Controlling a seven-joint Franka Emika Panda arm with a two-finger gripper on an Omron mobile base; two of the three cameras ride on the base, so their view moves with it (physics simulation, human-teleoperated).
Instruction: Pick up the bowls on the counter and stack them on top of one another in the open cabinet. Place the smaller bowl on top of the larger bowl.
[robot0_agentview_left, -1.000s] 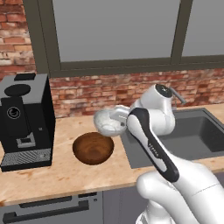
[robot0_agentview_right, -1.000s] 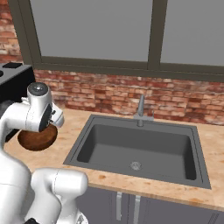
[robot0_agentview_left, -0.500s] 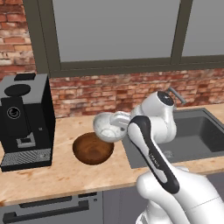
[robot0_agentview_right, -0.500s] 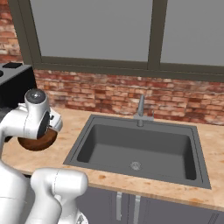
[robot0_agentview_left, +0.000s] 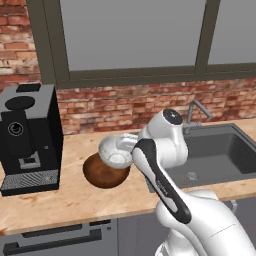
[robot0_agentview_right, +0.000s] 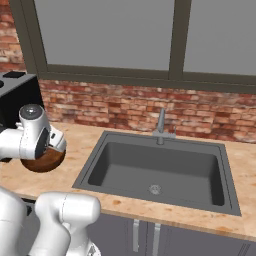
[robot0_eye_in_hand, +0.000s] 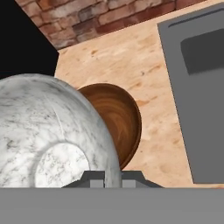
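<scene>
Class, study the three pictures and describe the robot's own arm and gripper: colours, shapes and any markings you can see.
The arm is made of smooth, rounded glossy white shells, bulbous at the joints. A dark band runs along one link, and a round dark grey cap with a pale ring closes a joint end. No cables are visible, but there is small lettering on the dark band. In the hand view, the gripper shows as small dark grey angular fingers.

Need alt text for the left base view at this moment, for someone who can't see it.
The white arm holds the small white bowl tilted in its shut gripper, just above the wide brown wooden bowl on the tan counter. A black coffee machine stands to the left, a dark sink to the right, with brick wall and window behind.
</scene>
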